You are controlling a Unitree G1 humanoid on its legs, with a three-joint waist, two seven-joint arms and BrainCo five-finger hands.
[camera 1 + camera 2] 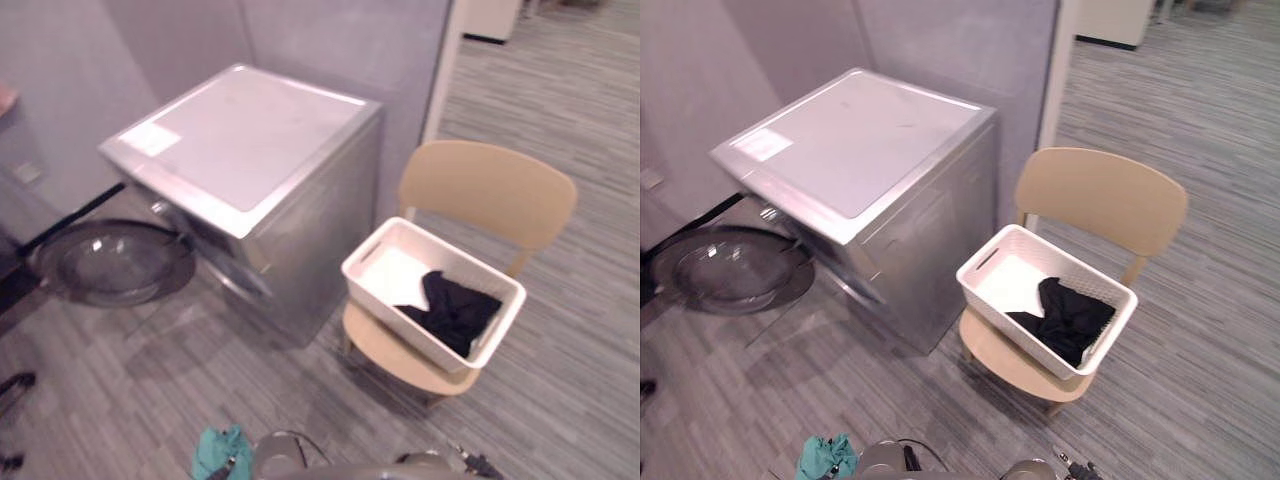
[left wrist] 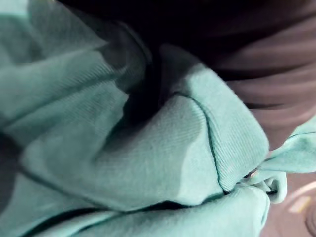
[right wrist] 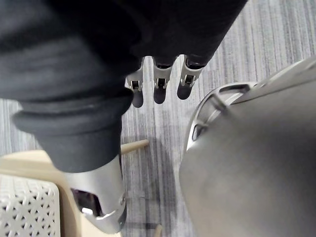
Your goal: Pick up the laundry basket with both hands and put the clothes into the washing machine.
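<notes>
Just right of the washing machine, basket fills chair; floor open nearer; right hand slack, empty; left hand: holding teal cloth.

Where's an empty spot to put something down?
The washing machine top is bare. In the basket, the half nearest the machine is free; black clothes fill the other half. The chair seat is crowded by the basket.

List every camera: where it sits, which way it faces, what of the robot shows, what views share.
Left eye, right eye: on the head, facing down at washing machine, chair and laundry basket with dark clothes.
Left wrist: close against teal cloth; dark cover of left robot hand shows.
Right wrist: along the open right robot hand toward the floor.
Shared: basket and chair, in eye and right wrist views.
</notes>
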